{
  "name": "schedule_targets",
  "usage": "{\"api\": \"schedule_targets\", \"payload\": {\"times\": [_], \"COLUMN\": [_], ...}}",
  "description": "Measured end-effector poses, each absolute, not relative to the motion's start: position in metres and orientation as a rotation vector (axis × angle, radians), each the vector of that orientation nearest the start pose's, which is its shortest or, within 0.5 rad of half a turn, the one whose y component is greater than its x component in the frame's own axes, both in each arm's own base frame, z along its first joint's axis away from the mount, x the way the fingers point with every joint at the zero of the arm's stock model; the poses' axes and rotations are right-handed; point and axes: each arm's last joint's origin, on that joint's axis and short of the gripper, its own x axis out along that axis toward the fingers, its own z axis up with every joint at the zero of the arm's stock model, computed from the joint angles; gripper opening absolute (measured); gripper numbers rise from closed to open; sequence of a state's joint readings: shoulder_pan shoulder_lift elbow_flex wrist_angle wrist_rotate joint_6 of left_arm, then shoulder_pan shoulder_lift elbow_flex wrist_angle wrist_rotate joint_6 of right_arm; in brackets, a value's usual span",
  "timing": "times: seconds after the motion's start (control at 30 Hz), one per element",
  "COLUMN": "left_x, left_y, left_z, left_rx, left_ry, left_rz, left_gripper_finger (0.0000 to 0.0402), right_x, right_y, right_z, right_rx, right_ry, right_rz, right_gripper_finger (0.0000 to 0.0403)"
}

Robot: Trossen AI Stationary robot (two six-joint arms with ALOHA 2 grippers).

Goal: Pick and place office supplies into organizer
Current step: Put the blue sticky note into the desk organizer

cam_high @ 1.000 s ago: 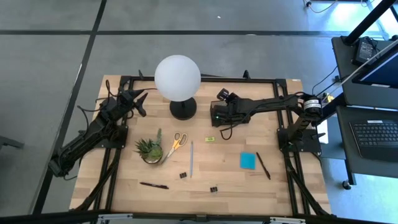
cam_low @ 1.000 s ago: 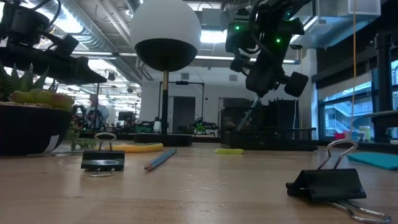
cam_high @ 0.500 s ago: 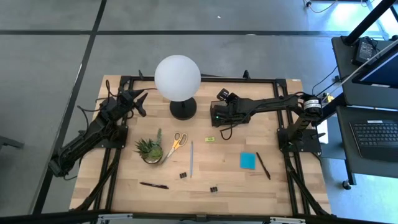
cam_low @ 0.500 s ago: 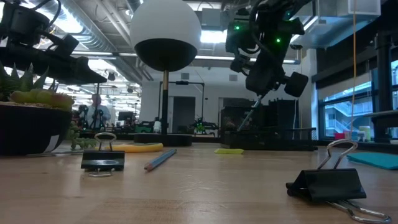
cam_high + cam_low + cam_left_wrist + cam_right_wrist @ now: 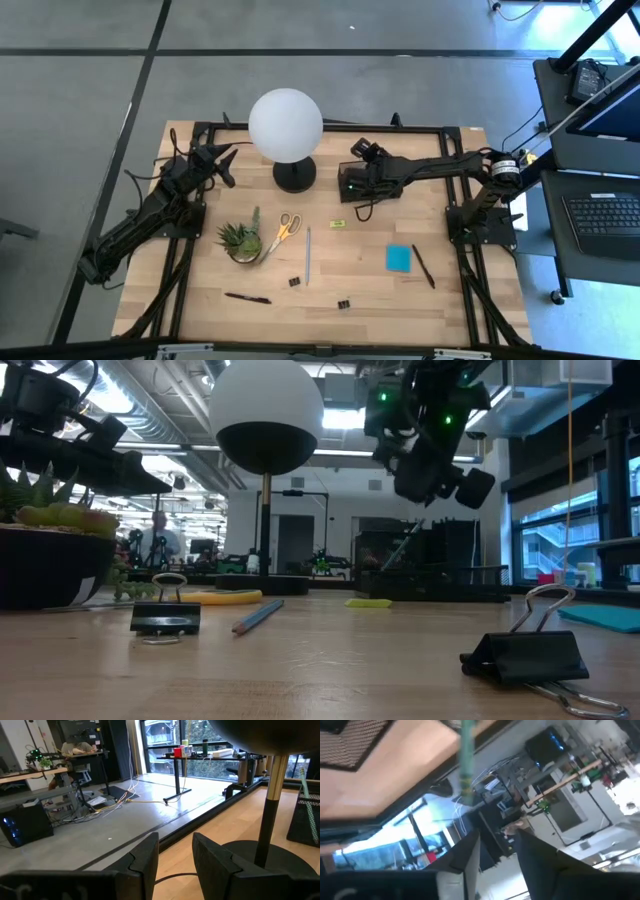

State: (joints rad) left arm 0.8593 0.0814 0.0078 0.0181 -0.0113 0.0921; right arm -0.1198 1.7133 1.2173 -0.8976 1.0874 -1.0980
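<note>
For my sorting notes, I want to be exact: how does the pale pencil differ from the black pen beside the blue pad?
The pencil is pale; the pen is black. The pencil lies straight front to back; the pen lies slanted. The pencil is beside the scissors, the pen beside the blue pad. Both lie flat on the table.

Two dark arms are working over the wooden surface (image 5: 360,285). The right arm is reaching in from its base at the surface's right edge, stretched almost straight across, its right pincer (image 5: 352,183) hanging raised above the wood, green lights glowing on the wrist just behind it. Its two fingers (image 5: 462,851) are standing apart with a narrow gap showing between them and nothing gripped there. The left arm is waiting at the opposite side, folded along the edge, its left pincer (image 5: 226,165) pointing inward, fingers (image 5: 145,857) parted and holding nothing.
</note>
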Motion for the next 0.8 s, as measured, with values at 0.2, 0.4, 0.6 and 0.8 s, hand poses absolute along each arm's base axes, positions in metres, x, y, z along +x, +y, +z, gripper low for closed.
{"api": "schedule_targets", "payload": {"times": [0.2, 0.4, 0.6, 0.8], "left_x": [0.066, 0.066, 0.066, 0.066], "left_y": [0.078, 0.078, 0.078, 0.078], "left_z": [0.161, 0.161, 0.161, 0.161], "left_rx": [0.062, 0.063, 0.062, 0.062], "left_ry": [0.093, 0.092, 0.092, 0.092], "left_rz": [0.867, 0.867, 0.867, 0.867], "left_gripper_finger": [0.0114, 0.0114, 0.0114, 0.0114], "right_x": [0.294, 0.275, 0.269, 0.263], "right_y": [-0.047, -0.019, 0.01, 0.043], "right_z": [0.255, 0.288, 0.294, 0.289], "right_rx": [-1.386, -1.208, -1.096, -0.883], "right_ry": [1.663, 1.401, 1.244, 1.144], "right_rz": [-0.347, -0.538, -0.547, -0.461], "right_gripper_finger": [0.0134, 0.0134, 0.0134, 0.0134]}}
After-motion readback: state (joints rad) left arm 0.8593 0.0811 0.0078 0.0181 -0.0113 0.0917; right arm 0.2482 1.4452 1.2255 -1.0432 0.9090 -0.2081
